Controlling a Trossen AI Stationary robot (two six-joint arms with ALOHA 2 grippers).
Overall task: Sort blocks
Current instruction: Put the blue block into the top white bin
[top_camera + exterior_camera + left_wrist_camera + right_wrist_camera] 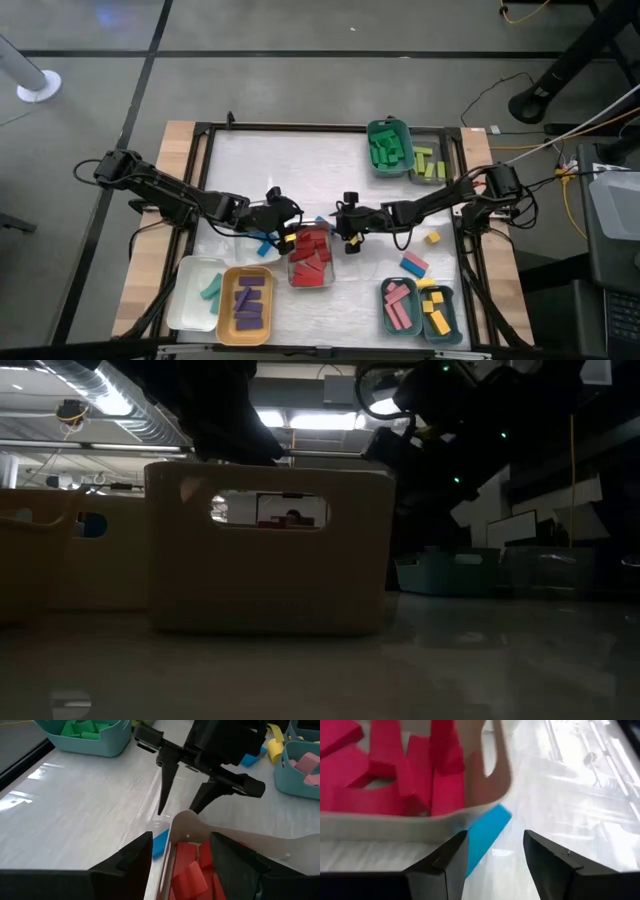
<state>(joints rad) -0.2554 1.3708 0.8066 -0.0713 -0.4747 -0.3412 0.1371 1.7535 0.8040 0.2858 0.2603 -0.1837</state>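
I work over the white table surface (pixel 300 160) inside its black frame. Around it stand the rounded trays. A teal tray (pixel 388 148) of green blocks and a grey tray (pixel 429 160) of lime blocks sit at the far right. A white tray (pixel 196 292) of teal blocks and an orange tray (pixel 247 304) of purple blocks sit at the near left. A clear tray (pixel 311 259) of red blocks stands at the centre, and two teal trays with pink (pixel 399 306) and yellow (pixel 437 312) blocks sit at the near right.

Most blocks are already sorted. Loose ones remain on the table: a pink-and-blue pair (pixel 414 264), a yellow block (pixel 432 237), and a blue bar-shaped block (pixel 487 836) lying flat on the table, touching a corner of the red-block tray.

Step in hand: recovery of that blue block. The right gripper (pixel 349 222) hangs at that corner, fingers spread, with the block just ahead of the gap and nothing between them. The left gripper (pixel 277 232) stands on the tray's other side, fingers also spread and empty, over its rim.

In my judgement the next move calls for lowering the right gripper astride the block without pushing the tray, then closing on it. I see a clear tray holding blue blocks under the left arm, so its destination is likely there.

I can read no brand, label or writing in any view.
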